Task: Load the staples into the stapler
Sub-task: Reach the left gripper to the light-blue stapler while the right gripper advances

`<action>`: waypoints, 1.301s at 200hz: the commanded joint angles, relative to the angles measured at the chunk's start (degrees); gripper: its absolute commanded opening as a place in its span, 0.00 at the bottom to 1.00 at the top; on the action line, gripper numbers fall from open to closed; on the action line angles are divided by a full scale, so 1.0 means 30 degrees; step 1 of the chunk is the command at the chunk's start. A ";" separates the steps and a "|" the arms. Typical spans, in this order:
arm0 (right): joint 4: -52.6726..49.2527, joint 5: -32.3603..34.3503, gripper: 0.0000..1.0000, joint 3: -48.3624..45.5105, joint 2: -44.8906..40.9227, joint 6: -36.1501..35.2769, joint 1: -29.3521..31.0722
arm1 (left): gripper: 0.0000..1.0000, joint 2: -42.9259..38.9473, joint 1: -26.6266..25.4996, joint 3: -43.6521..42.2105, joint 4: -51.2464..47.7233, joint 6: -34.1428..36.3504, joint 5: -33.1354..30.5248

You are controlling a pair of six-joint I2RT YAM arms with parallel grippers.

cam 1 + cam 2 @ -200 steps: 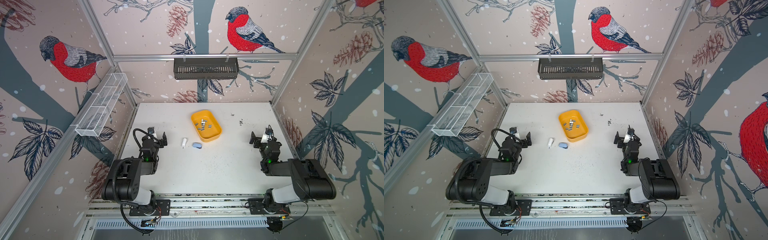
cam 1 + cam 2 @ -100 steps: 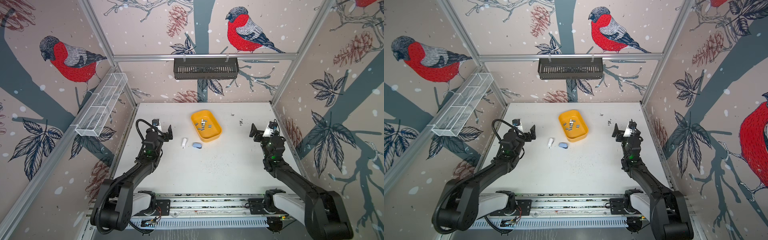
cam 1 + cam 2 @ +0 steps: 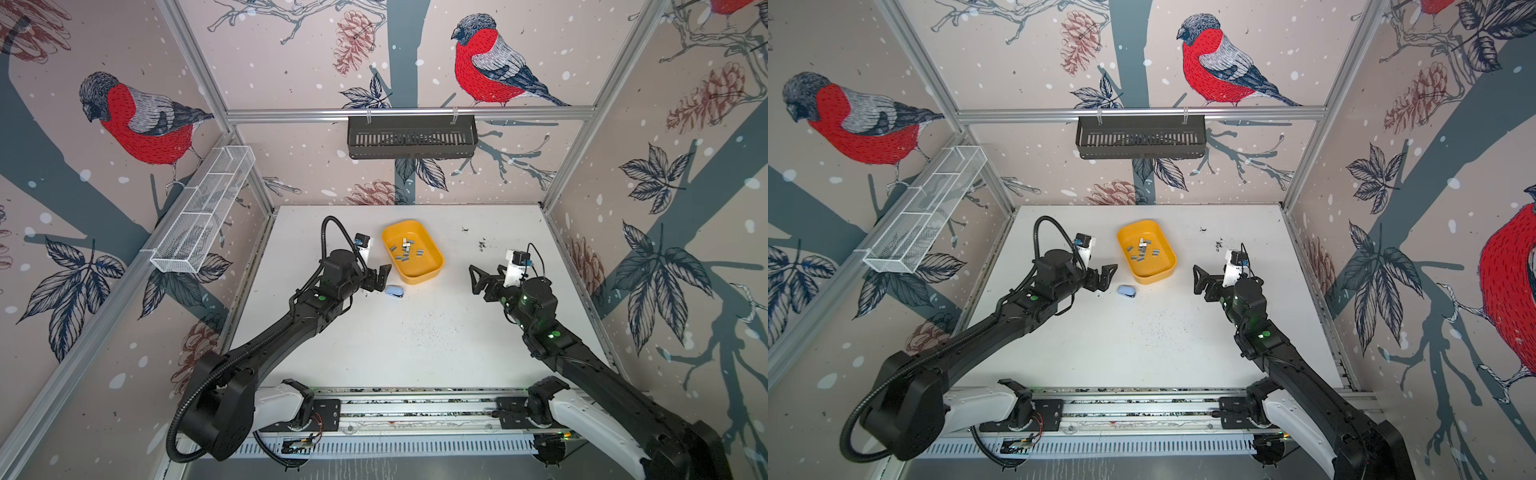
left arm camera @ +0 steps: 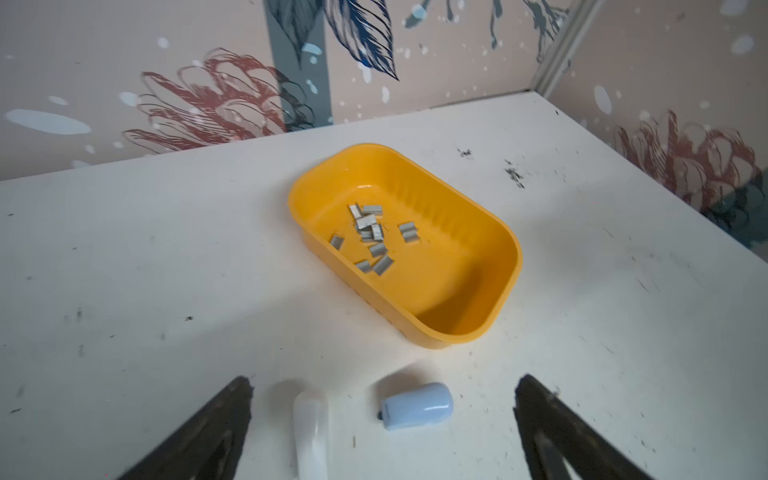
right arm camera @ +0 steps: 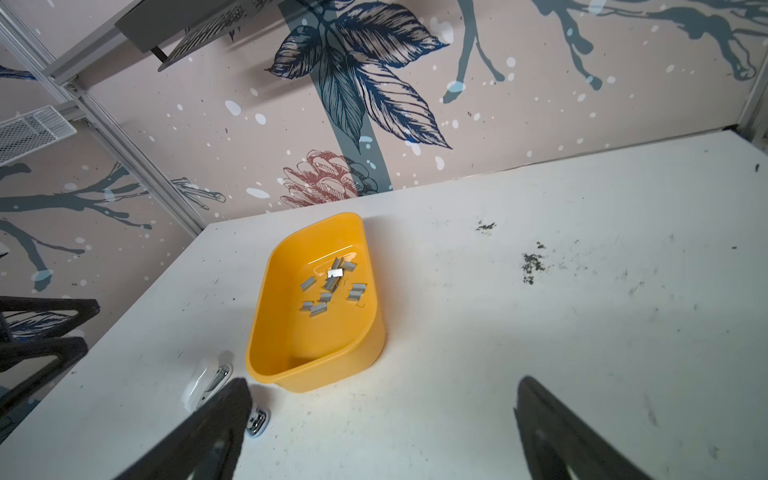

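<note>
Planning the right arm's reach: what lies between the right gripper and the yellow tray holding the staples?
Nothing but bare white table, in both top views, between the open right gripper and the yellow tray.

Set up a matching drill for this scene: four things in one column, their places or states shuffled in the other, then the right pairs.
Things:
1. staples
2. pale blue stapler
3. black basket
4. left gripper

Places or states:
A. on the table beside the yellow tray
B. open, holding nothing
C. lying in the yellow tray
D. hung on the back wall

Pairs: 1-C, 2-A, 3-D, 4-B
</note>
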 commanded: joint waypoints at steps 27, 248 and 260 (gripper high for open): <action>-0.1112 -0.4434 1.00 -0.0624 -0.0968 0.0391 0.0155 | 0.97 0.1958 -0.1111 0.1778 -0.3517 0.3767 0.2352; -0.1267 -0.6147 1.00 -0.2060 -0.2676 -0.0670 0.0195 | 0.86 1.0327 -0.2034 0.7765 -0.9582 0.9558 0.0520; -0.1310 -0.6075 1.00 -0.2066 -0.2626 -0.0661 0.0209 | 0.85 1.0515 -0.2037 0.7899 -0.9445 0.9530 0.0420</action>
